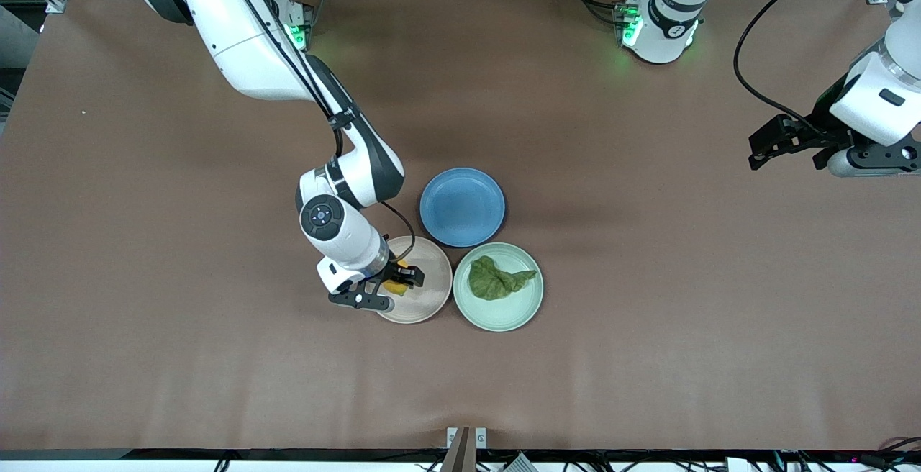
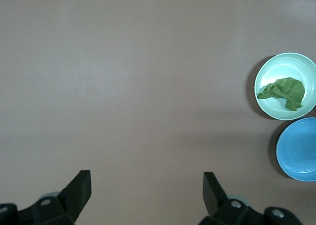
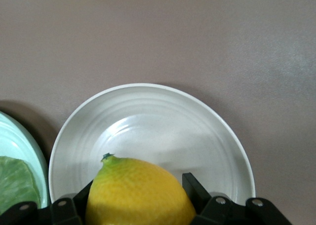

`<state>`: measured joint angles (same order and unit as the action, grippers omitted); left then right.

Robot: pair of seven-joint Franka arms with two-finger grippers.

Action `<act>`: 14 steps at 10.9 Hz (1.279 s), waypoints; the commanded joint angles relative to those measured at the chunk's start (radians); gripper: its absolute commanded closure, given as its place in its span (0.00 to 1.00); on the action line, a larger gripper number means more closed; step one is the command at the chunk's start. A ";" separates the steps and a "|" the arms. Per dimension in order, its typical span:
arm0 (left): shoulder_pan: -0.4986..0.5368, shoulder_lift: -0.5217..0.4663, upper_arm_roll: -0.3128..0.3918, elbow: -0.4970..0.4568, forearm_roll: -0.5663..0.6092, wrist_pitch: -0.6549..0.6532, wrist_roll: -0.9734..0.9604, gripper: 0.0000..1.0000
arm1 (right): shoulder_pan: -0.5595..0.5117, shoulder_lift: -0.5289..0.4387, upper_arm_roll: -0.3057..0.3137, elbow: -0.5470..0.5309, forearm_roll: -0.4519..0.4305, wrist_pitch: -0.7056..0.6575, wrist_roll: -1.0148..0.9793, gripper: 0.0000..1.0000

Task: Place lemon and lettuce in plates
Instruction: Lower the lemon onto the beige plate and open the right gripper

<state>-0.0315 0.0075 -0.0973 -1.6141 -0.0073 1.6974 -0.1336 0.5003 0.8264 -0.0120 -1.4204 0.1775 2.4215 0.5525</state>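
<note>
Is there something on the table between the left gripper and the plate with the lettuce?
No. In the left wrist view, only bare brown table lies between the open left gripper and the mint green plate holding the lettuce.

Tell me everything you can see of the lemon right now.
The small oval yellow lemon has dimpled, slightly glossy skin and a tiny dark green tip. It sits between the black fingers of the right gripper, which is shut on it, over the pale beige-pink round plate. Whether it touches the plate cannot be told. Its lower part is hidden.
</note>
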 commanded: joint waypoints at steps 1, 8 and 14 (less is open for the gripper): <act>0.001 -0.009 -0.002 -0.006 0.021 -0.013 0.014 0.00 | 0.004 0.016 -0.008 0.037 0.008 -0.009 0.004 0.32; -0.001 -0.006 -0.002 -0.006 0.021 -0.015 0.009 0.00 | 0.014 0.002 -0.014 0.038 -0.012 -0.021 0.004 0.00; -0.001 -0.004 -0.002 -0.004 0.021 -0.015 0.011 0.00 | 0.001 -0.013 -0.040 0.119 -0.038 -0.220 -0.003 0.00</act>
<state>-0.0314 0.0090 -0.0973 -1.6168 -0.0073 1.6922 -0.1336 0.5103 0.8220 -0.0347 -1.3666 0.1725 2.3310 0.5519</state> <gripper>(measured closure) 0.000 0.000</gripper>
